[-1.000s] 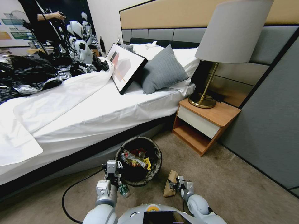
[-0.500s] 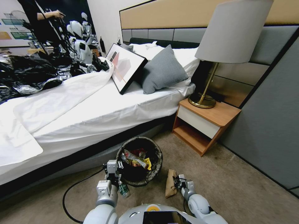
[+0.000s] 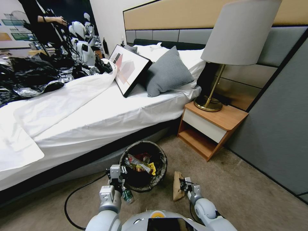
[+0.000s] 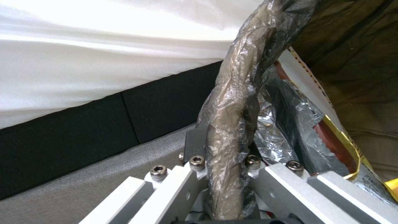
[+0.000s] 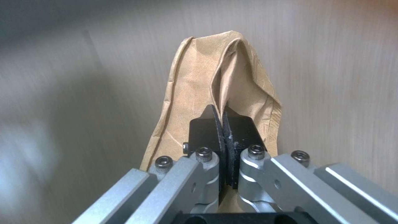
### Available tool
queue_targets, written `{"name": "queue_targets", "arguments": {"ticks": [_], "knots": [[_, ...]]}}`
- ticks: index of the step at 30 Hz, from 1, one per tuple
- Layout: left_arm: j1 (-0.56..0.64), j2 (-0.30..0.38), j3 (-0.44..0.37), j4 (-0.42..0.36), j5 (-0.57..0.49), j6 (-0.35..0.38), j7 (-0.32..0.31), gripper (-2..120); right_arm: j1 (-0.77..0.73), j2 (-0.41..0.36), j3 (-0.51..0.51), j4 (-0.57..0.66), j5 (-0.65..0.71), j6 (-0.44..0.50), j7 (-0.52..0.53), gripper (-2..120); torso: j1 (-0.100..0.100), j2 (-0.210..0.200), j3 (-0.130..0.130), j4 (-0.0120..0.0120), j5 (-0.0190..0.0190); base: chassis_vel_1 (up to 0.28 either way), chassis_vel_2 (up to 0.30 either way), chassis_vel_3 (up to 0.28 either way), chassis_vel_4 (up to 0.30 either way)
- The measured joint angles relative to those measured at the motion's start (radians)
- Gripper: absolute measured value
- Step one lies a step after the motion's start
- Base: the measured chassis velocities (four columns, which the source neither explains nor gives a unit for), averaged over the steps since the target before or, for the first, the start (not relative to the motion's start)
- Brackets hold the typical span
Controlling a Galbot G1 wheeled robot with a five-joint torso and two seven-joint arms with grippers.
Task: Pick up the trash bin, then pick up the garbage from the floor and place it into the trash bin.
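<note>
The trash bin (image 3: pixel 163 159), lined with a dark bag, is held up off the floor (image 3: pixel 243 192) beside the bed, with red and yellow wrappers (image 3: pixel 140 164) inside. My left gripper (image 3: pixel 119 170) is shut on its left rim. In the left wrist view the bag-covered rim (image 4: pixel 234 102) runs between the fingers of the left gripper (image 4: pixel 226 149), beside a foil wrapper (image 4: pixel 298 124). A small green-labelled bottle (image 3: pixel 127 195) lies by that wrist. My right gripper (image 3: pixel 183 185) is shut on a brown paper bag (image 3: pixel 177 191) to the right of the bin. Up close, the right gripper (image 5: pixel 223 122) pinches a fold of the paper bag (image 5: pixel 195 84).
The white bed (image 3: pixel 96 122) runs along the left behind the bin. A wooden nightstand (image 3: pixel 210 126) with a lamp (image 3: pixel 239 35) stands at the right, next to a grey wall panel (image 3: pixel 279 128). A black cable (image 3: pixel 72 195) loops over the carpet near my left arm.
My right gripper has shifted slightly to the right with the brown paper bag, which now stands narrower and more upright. The left gripper and the bin have not moved.
</note>
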State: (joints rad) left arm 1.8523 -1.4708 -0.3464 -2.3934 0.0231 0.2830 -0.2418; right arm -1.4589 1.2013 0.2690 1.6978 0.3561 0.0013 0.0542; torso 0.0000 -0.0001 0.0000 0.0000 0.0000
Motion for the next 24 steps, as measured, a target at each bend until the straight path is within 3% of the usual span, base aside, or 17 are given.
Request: {"name": "queue_targets", "arguments": {"ticks": [4,8,10,24], "knots": [[0.000,0.000,0.000,-0.001,0.000,0.001,0.000,0,0.002,0.015,0.022,0.137,-0.055,0.157,-0.019,0,0.000,0.000,0.000,0.0001,-0.0003,0.000,0.000,0.000,0.000],[0.000,-0.001,0.001,-0.001,0.001,0.001,0.000,0,0.010,0.017,0.033,0.211,-0.083,0.223,-0.048,0,0.000,0.000,0.000,0.0000,0.0001,0.000,0.000,0.000,0.000],[-0.001,-0.002,0.003,-0.001,0.002,0.001,0.000,0,0.025,0.018,0.044,0.316,-0.109,0.295,-0.097,0,0.000,0.000,0.000,0.0001,-0.0001,0.000,0.000,0.000,0.000],[0.000,-0.002,0.010,0.010,0.007,0.001,0.000,0,0.007,-0.001,0.040,0.602,-0.067,0.411,-0.318,0,0.000,0.000,0.000,-0.0001,0.0001,0.000,0.000,0.000,0.000]]}}
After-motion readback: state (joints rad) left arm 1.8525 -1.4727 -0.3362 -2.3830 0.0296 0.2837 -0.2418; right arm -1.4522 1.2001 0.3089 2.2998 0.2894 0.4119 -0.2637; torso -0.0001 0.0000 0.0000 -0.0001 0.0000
